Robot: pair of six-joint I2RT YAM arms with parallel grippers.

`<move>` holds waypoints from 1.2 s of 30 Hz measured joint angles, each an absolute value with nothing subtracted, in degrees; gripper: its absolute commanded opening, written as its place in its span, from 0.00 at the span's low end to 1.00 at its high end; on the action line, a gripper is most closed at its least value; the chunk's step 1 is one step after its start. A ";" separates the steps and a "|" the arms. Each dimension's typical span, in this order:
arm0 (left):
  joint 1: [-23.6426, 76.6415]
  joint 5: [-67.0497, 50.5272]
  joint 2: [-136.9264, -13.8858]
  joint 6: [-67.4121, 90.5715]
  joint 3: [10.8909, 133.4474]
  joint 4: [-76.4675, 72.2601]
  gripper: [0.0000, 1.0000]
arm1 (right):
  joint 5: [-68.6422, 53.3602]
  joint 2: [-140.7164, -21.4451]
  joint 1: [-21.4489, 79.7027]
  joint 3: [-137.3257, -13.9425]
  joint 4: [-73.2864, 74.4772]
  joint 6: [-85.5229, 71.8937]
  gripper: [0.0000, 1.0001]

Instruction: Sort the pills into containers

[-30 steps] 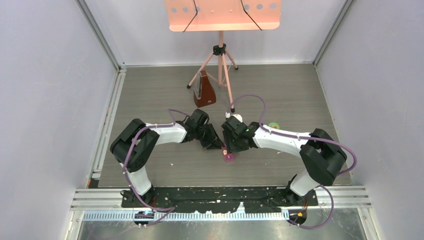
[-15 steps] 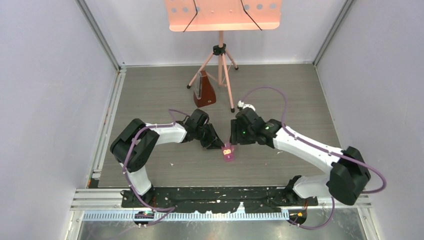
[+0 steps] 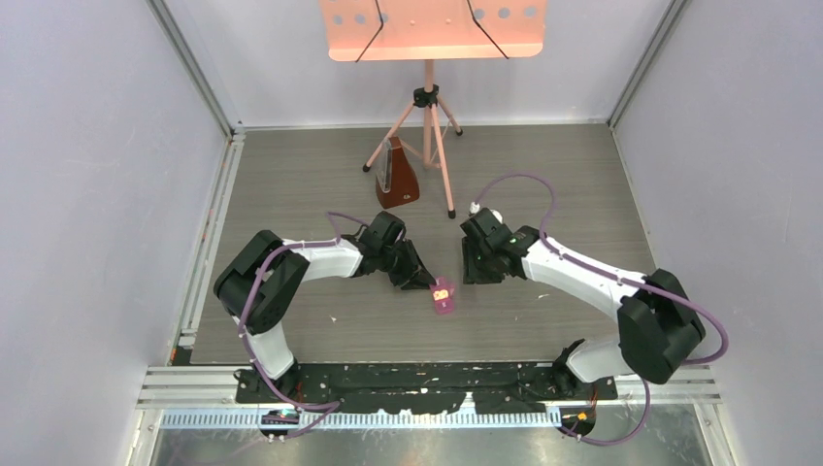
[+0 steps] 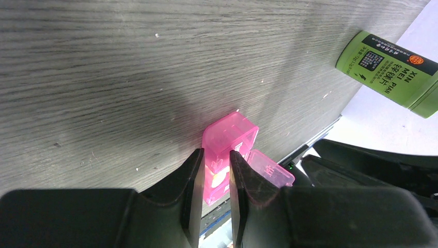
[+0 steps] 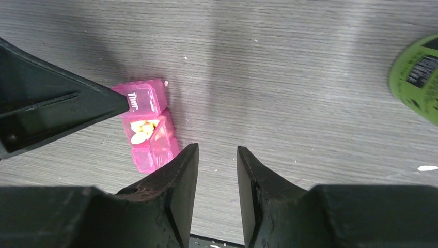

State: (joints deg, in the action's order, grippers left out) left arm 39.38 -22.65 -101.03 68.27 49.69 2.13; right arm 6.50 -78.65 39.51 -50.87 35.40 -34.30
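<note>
The pink pill box [image 3: 444, 294] lies on the grey bench [image 3: 320, 184], approx. in the middle btw. the two arms. The L gripper [image 4: 217, 157] has its fingers [image 4: 191, 175] clamped on one end of the box. In the L wrist view the pink wall sits tight btw. both black fingers. In the R wrist view one fingertip of this gripper touches the compartment marked "Thur", and the lid of that compartment is shut. The compartment next to it has its lid open, and the pills [image 5: 142, 129], several orange-yellow pieces, lie inside it. What the third compartment contains, one cannot tell.

The R gripper [image 5: 217, 170] hovers just beside the pill box, on the side away from the L gripper. In the top view it is apart from the box. Its fingers are a little apart, w/ only bare bench in the gap, so nothing is held.

A green bottle [image 5: 416, 77] is well apart from the pill box, beyond the R gripper. A brown metronome [image 3: 396, 183] and a tripod stand [image 3: 428, 97] are behind the pill box, toward the far wall.
</note>
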 measured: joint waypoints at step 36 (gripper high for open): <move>39.27 -23.05 -101.14 67.13 49.71 1.93 0.32 | -5.76 -86.78 42.35 -46.98 22.46 -33.21 0.39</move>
State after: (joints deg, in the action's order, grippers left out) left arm 39.27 -23.05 -101.14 67.13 49.71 1.93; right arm -5.76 -86.78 42.35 -46.98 22.46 -33.21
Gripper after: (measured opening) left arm 0.259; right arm 0.404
